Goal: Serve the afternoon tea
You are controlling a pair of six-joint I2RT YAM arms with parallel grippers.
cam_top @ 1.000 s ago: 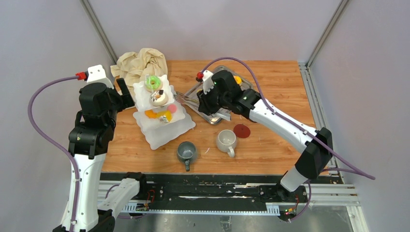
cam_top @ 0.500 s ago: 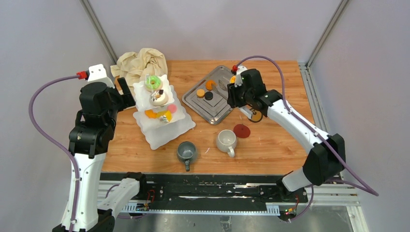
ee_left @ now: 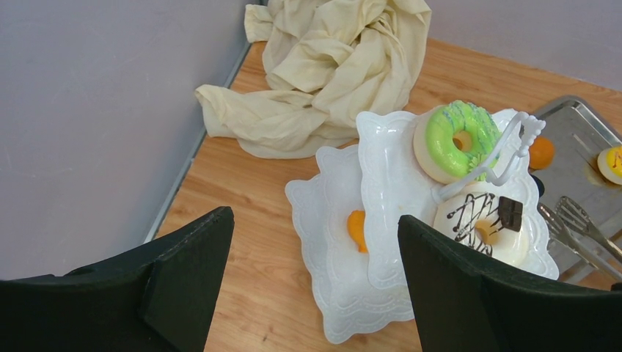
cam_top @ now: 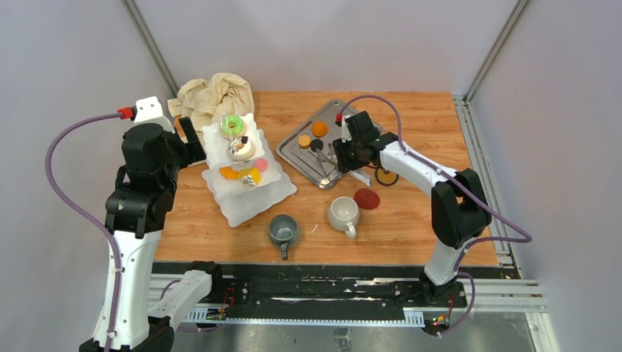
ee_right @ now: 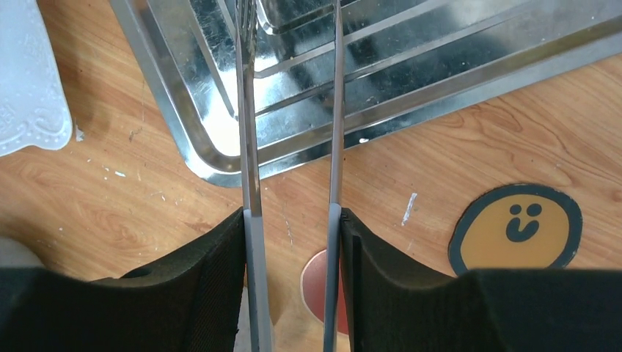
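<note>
Right wrist: right hand (ee_right: 292, 249) is gripping tongs (ee_right: 335, 110) over the tray (ee_right: 198, 95) — likely for pastries (cam_top: 319, 129); left hand (ee_left: 315, 242) is hovering open.

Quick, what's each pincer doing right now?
Left pincer: open, holding nothing.
Right pincer: closed on the tongs.

I work in a robot lab, inside a test cell, not in a home. My table (cam_top: 396, 227) is a wooden board closed in by plain grey walls (cam_top: 330, 44), with aluminium posts (cam_top: 152, 45) in the far corners. My left arm (cam_top: 136, 213) and right arm (cam_top: 422, 172) are bolted on a black rail (cam_top: 323, 287) at the near edge, and purple cables (cam_top: 49, 158) loop freely from my wrists. The white stand (cam_top: 246, 205) looks homely, but around it is test equipment.
</note>
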